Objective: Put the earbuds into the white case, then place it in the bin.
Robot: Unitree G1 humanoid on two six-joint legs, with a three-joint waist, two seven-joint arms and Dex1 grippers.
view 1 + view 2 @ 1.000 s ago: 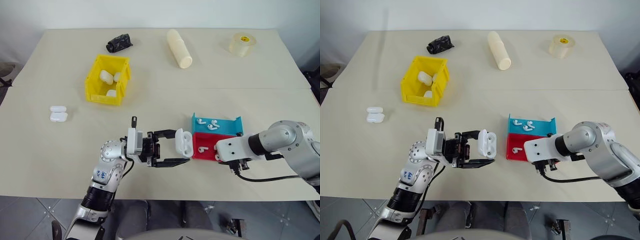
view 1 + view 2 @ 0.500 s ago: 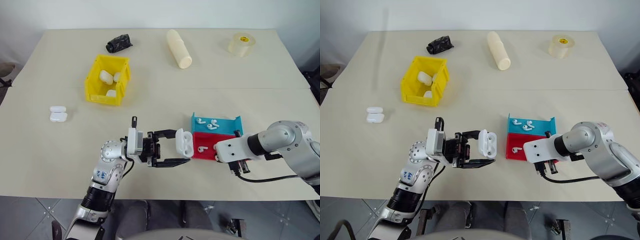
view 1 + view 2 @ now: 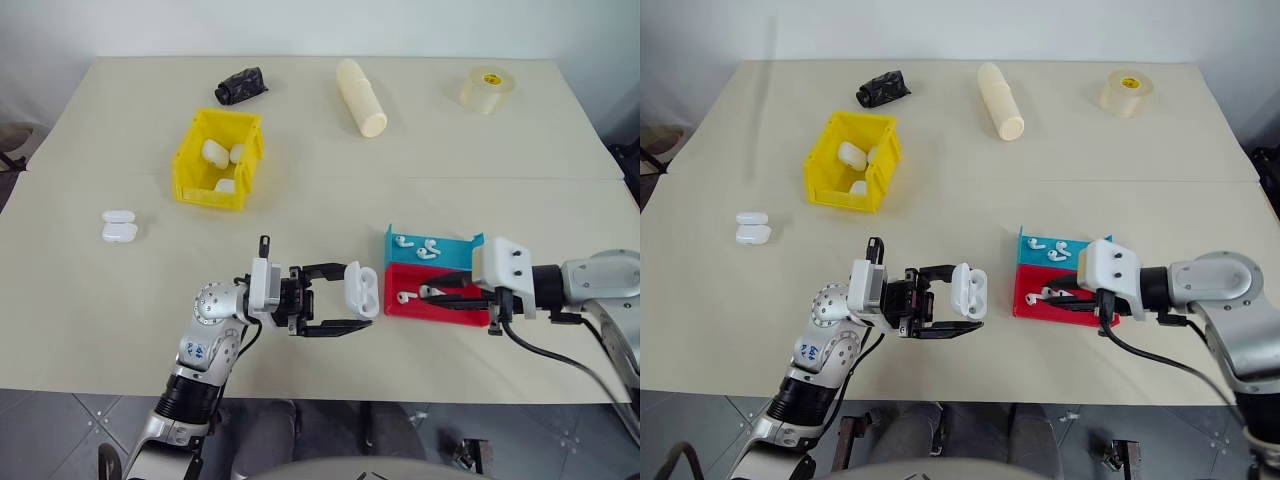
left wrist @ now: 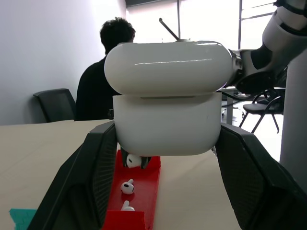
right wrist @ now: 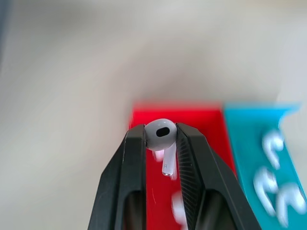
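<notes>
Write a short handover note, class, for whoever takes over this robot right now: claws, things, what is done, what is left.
Left claw: shut on a glossy white pebble-shaped earbud case, lid flipped open, held above the beige table.
Right claw: shut on one tiny white plastic earbud, above the red tray, where more earbuds lie. Others lie in the teal tray.
Bright yellow plastic bin at far left already holds white cases; one more case sits on the table left of it.
Done: case and earbud picked up.
Left: seat earbuds in the held case, close it, place it in the bin.
</notes>
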